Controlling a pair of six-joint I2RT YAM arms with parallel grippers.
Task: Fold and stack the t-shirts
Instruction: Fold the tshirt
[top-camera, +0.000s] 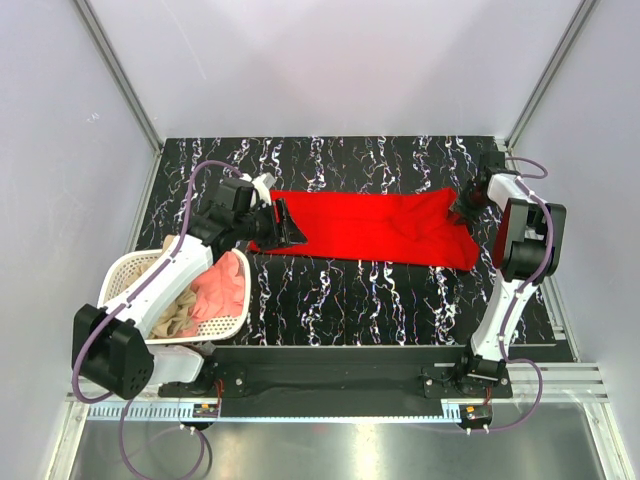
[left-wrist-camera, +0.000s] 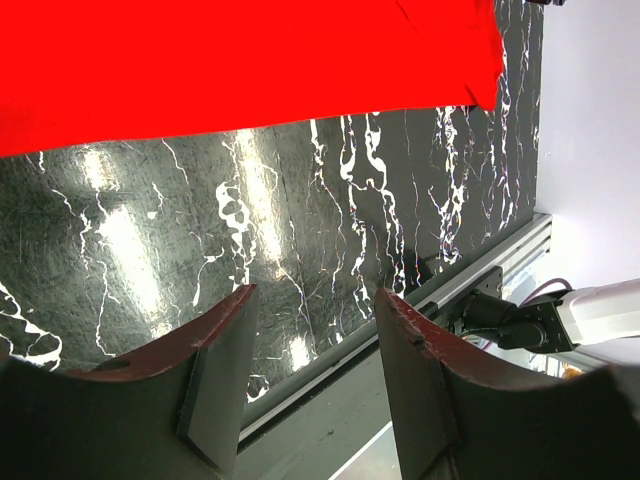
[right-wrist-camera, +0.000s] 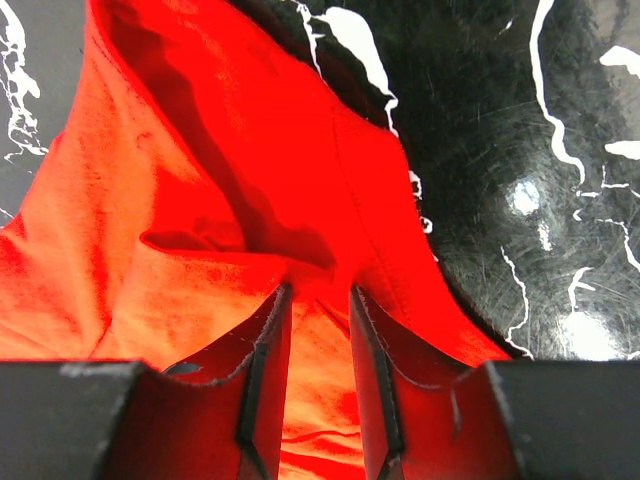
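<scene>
The right gripper (right-wrist-camera: 320, 292) stands at the right end of the red t-shirt (top-camera: 370, 225), its fingers close together with a raised ridge of cloth at their tips; whether they pinch that ridge or merely straddle it I cannot tell. The left gripper (left-wrist-camera: 315, 295) is half open and empty, hovering just off the shirt's left end. The red shirt lies stretched into a long band across the black marbled table (top-camera: 350, 290), rumpled at the right, not yet a compact fold. The salmon-pink t-shirt (top-camera: 222, 285) and the tan t-shirt (top-camera: 180, 315) lie heaped in the white laundry basket (top-camera: 120, 270) at the left. No stack exists, so the task looks early: one shirt part-folded, two untouched.
</scene>
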